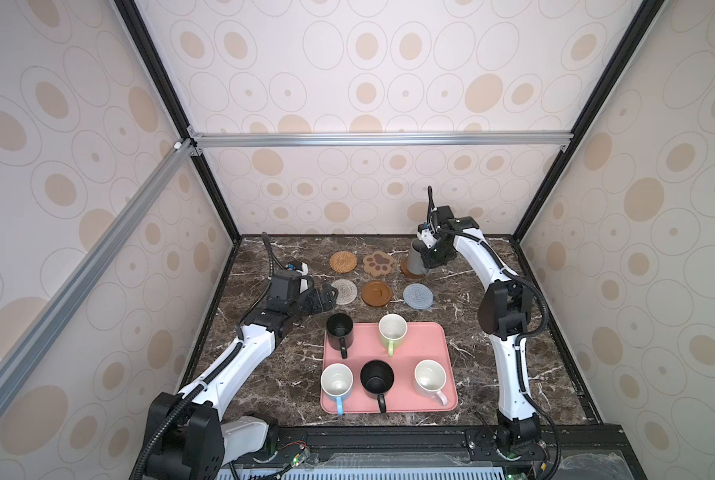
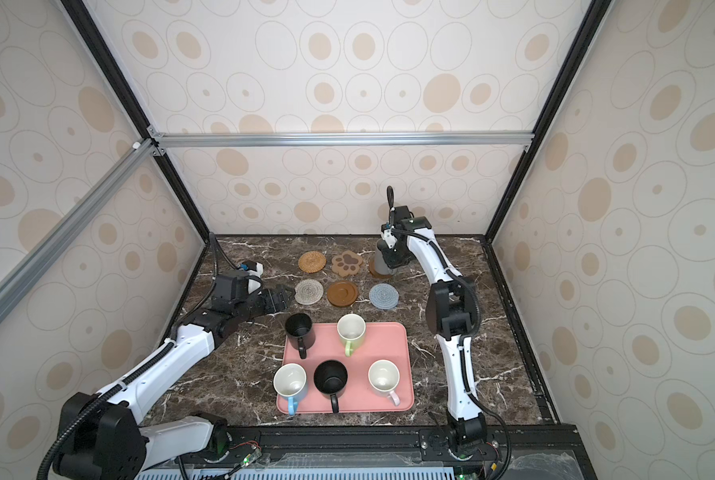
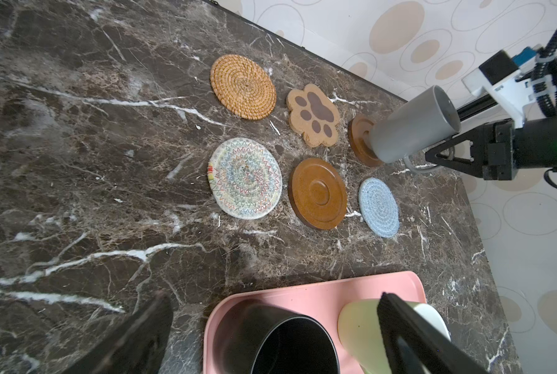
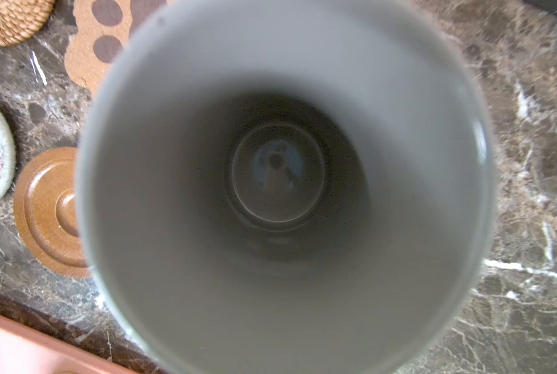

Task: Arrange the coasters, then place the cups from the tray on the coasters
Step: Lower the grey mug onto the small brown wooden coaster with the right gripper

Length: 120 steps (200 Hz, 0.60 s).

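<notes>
One stiff, likely breakable grey cup [image 3: 409, 129] is pinched at its handle by the right pincer [image 3: 432, 157]; left pincer [image 1: 327, 296] gapes.

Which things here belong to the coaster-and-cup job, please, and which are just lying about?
Job: six coasters; grey cup; five cups on the pink tray.
Lying about: nothing loose, only the marble table and patterned walls.

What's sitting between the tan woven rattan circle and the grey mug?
A tan paw-shaped coaster with brown pads lies there; both top views show it.
</notes>
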Motion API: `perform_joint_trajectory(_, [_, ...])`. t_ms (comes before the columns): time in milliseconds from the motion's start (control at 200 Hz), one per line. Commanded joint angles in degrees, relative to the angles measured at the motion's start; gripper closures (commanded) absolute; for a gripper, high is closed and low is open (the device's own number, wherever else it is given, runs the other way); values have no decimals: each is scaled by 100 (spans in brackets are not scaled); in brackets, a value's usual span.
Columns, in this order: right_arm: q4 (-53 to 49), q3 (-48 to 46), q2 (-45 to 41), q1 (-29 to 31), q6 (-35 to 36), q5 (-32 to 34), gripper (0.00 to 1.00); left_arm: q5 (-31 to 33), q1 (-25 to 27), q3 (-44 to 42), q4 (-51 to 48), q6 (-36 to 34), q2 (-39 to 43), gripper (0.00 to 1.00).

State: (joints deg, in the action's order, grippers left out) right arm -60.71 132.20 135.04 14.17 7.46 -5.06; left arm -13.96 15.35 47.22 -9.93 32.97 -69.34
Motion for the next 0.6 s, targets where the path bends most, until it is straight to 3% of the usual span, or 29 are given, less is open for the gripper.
perform_joint_trajectory(0, [309,330,131,19,174,17,95,1,-16,-9,-13,-37,183,0])
perform_joint_trajectory(595, [448,325,398,21,326,251,92,-36,-15,-101,-2,-10,211,0])
